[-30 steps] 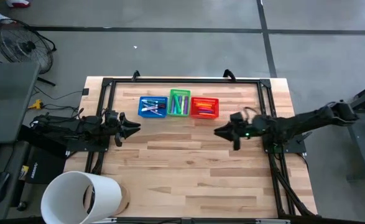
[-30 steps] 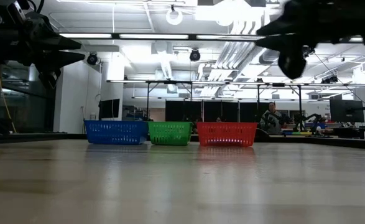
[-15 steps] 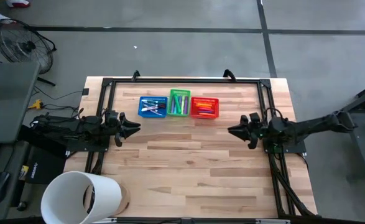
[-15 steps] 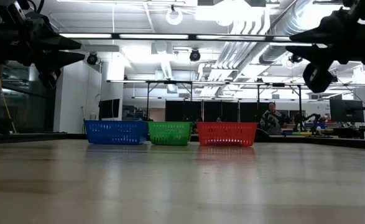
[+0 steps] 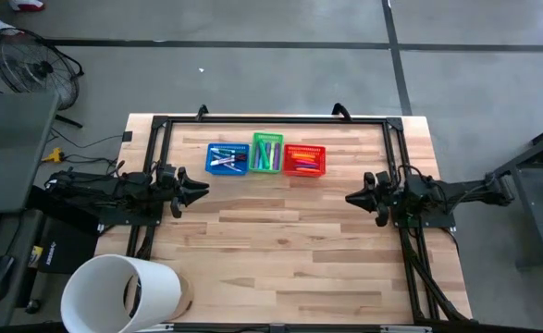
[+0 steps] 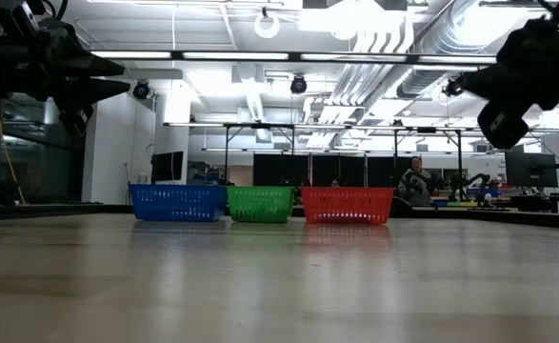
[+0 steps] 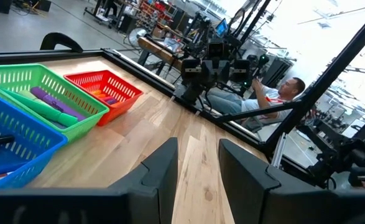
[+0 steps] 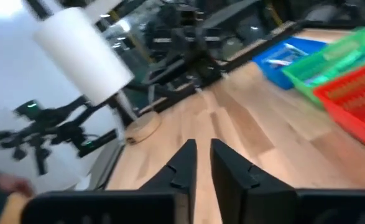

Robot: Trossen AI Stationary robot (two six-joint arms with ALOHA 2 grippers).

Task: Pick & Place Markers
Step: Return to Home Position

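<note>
Right gripper [image 5: 352, 197] now drawn back near the table [image 5: 290, 250] edge, farther from red basket [image 5: 304, 147]; fingers narrowly parted, empty. Left gripper [image 5: 202, 188] parked opposite, likewise. Markers [image 5: 269, 154] lying in blue basket [image 5: 227, 146], green basket [image 5: 267, 137], red basket; sorting seemingly finished.

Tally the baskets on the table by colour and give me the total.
Blue basket: 1
Green basket: 1
Red basket: 1
Total: 3 baskets, side by side in one row. The markers lying inside them are too small to count reliably.
</note>
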